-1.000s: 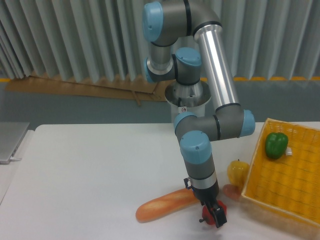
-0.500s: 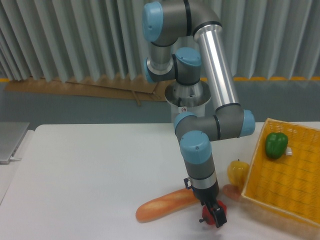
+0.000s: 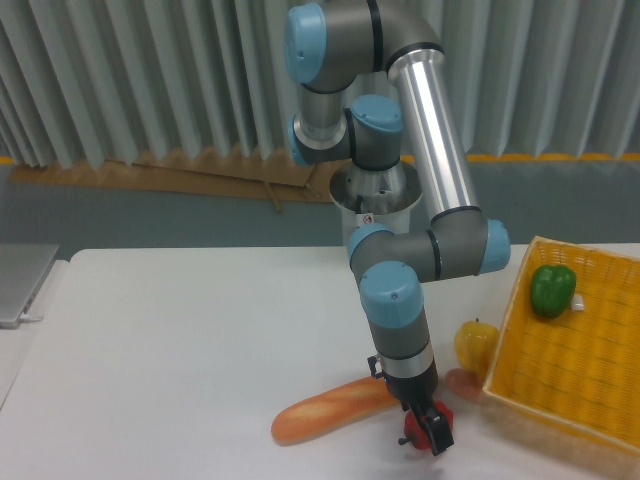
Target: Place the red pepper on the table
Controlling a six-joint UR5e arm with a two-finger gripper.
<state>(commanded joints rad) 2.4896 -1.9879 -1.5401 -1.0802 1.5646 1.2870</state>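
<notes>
While the arm reaches down to the near edge of the white surface, the scene reads, largest first:

Table: white tabletop filling the lower part of the view, bearing everything below.

Arm: UR5e, grey and silver with blue joint caps, folded down from its base at the far edge of the table, wrist pointing at the near edge.

Yellow woven basket: at the right edge, tilted, its near-left corner just beside the arm's wrist.

Bread loaf: long orange-brown baguette lying on the table, its right end passing behind the wrist.

Green bell pepper: inside the basket, near its far-left corner.

Yellow bell pepper: on the table, touching the basket's left wall.

Gripper: low over the table, dark fingers pinching the red pepper between them.

Red pepper: mostly hidden by the fingers, red showing on either side; whether it touches the table cannot be told.
</notes>
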